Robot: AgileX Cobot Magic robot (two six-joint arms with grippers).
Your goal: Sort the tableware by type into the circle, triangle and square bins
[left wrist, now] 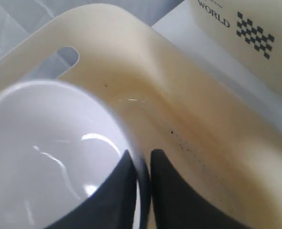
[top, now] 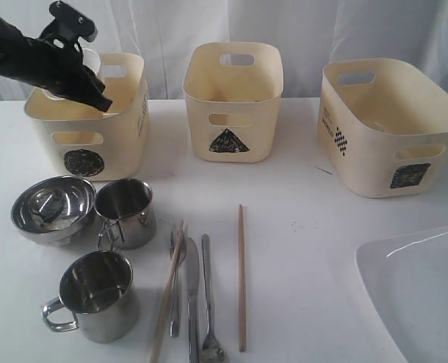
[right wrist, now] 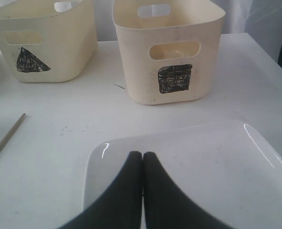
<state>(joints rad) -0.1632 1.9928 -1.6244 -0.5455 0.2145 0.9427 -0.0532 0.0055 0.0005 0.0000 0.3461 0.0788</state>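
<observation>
Black fingers of the left gripper [left wrist: 141, 153] are pinching the rim of a round white plate [left wrist: 45, 152], the jaws standing nearly together with only the thin rim between them. Plate and jaws are hanging inside the circle bin [left wrist: 193, 124], whose cream wall is curving just beyond the fingertips. Whether the plate is touching the bin floor cannot be told. The right gripper [right wrist: 142, 155] is holding its jaws pressed together on nothing, over the near edge of a rectangular white plate [right wrist: 217, 162] lying on the white table [right wrist: 60, 109]. Ahead of these jaws the square bin [right wrist: 136, 71] is standing, with the triangle bin [right wrist: 60, 52] beside it. Well apart from both pairs of jaws, a steel bowl [top: 54, 208], a steel mug [top: 126, 212], a second steel mug [top: 97, 293], steel cutlery [top: 192, 302], a wooden chopstick [top: 241, 276] and a second wooden chopstick [top: 167, 302] are lying on the table.
</observation>
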